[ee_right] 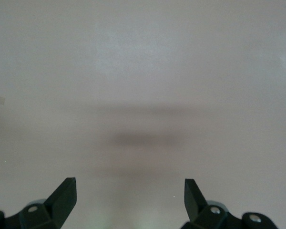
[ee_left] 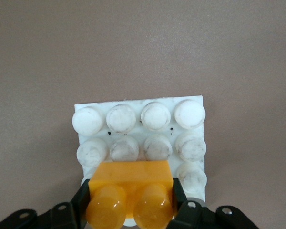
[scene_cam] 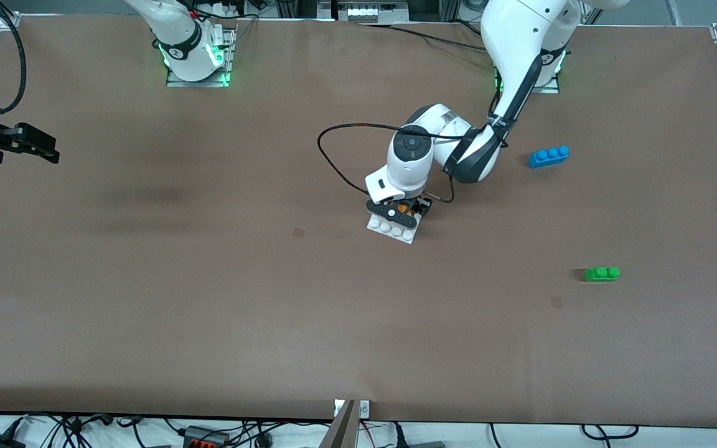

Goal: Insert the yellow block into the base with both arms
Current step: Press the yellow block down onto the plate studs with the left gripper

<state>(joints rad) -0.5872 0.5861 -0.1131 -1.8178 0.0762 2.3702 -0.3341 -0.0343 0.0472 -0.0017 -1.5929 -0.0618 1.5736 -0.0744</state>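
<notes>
The yellow block [ee_left: 132, 191] sits clamped in the left claw [scene_cam: 401, 210], low over the base [ee_left: 139, 138] mid-worktop, covering studs along one edge. Whether it is pressed fully home is hidden by the claw, so seating seems unfinished. The right claw [scene_cam: 22, 144] waits, spread wide and empty, over the right arm's end.

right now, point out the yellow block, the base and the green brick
yellow block [ee_left: 133, 177], left wrist view, its flat side face
base [ee_left: 138, 102], left wrist view, bare rim by the studs
green brick [scene_cam: 602, 274], front view, its middle
</notes>
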